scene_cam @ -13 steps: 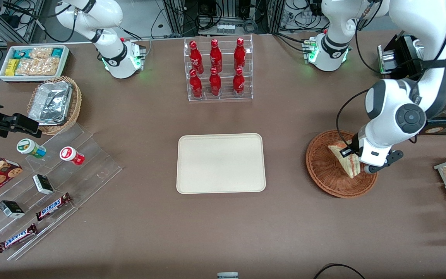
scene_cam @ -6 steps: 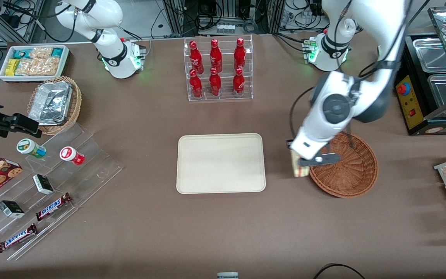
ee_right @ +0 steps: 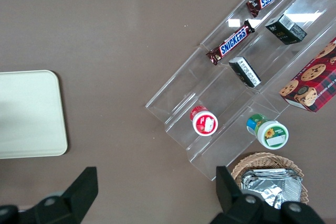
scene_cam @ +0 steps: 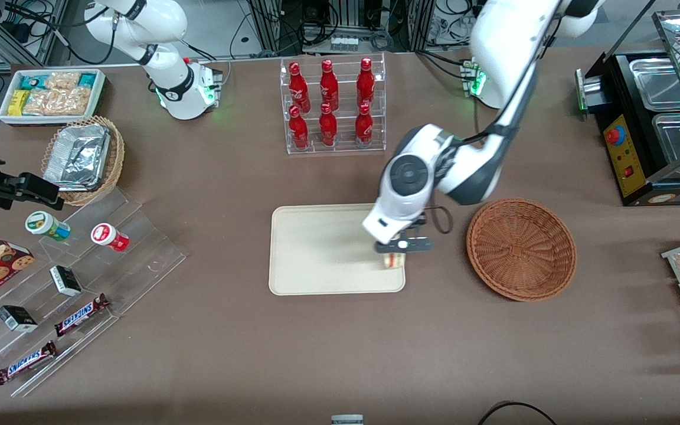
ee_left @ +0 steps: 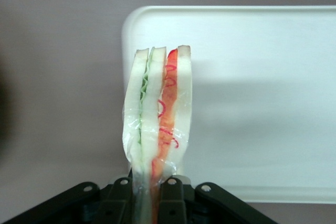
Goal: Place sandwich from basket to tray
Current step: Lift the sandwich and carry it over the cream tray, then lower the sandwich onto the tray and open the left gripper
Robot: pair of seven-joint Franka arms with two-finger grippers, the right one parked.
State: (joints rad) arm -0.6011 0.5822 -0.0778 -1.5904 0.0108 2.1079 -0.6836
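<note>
My left gripper [scene_cam: 396, 247] is shut on the sandwich [scene_cam: 394, 260] and holds it above the tray [scene_cam: 316, 248], over the tray's edge nearest the basket. In the left wrist view the sandwich [ee_left: 156, 114] hangs edge-on between the gripper [ee_left: 149, 190] fingers, its pale bread with green and red-orange layers in clear wrap, above the tray's corner [ee_left: 252, 93]. The round reddish-brown wicker basket [scene_cam: 520, 248] stands beside the tray toward the working arm's end, with nothing in it.
A clear rack of red bottles [scene_cam: 332, 105] stands farther from the front camera than the tray. A foil-lined wicker basket [scene_cam: 83, 158], a white bin of snacks [scene_cam: 51, 94] and a clear stepped stand with snacks [scene_cam: 74, 283] lie toward the parked arm's end. Metal trays [scene_cam: 664, 100] flank the working arm's end.
The gripper has carried the sandwich out of the basket, across the gap, to above the tray's near-basket edge. The basket now holds nothing.
</note>
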